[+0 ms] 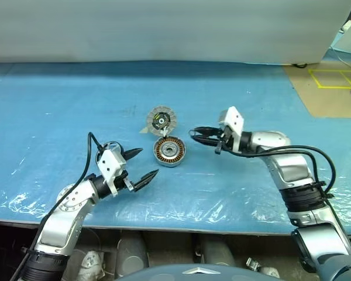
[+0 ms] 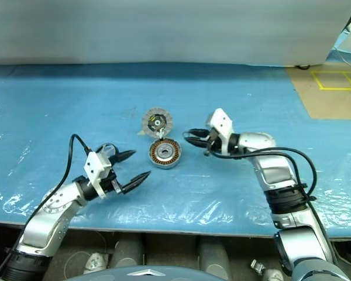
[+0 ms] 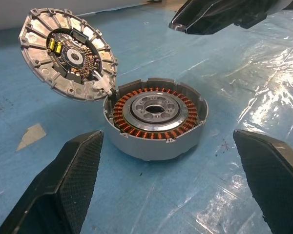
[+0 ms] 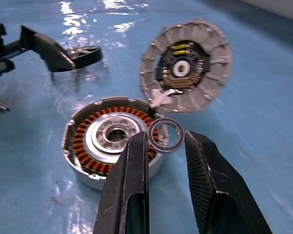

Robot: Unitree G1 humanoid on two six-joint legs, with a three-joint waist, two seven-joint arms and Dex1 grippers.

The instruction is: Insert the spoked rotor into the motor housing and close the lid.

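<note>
Right wrist view: right tool point(image 4: 167, 142) pinches a small metal ring point(image 4: 166, 135) beside the housing point(image 4: 83, 168); rotor point(image 4: 112, 139) sits inside, lid point(image 4: 212, 80) raised. Left tool point(image 1: 143, 164) released, beside housing on bench point(image 1: 58, 105).

Blue plastic-covered table point(image 1: 58, 117), pale wall point(image 1: 164, 29) behind, yellow-taped floor point(image 1: 333, 88) beyond.

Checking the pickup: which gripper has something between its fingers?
The right gripper: its fingers pinch a small metal ring beside the housing. The left gripper is open and empty.
</note>
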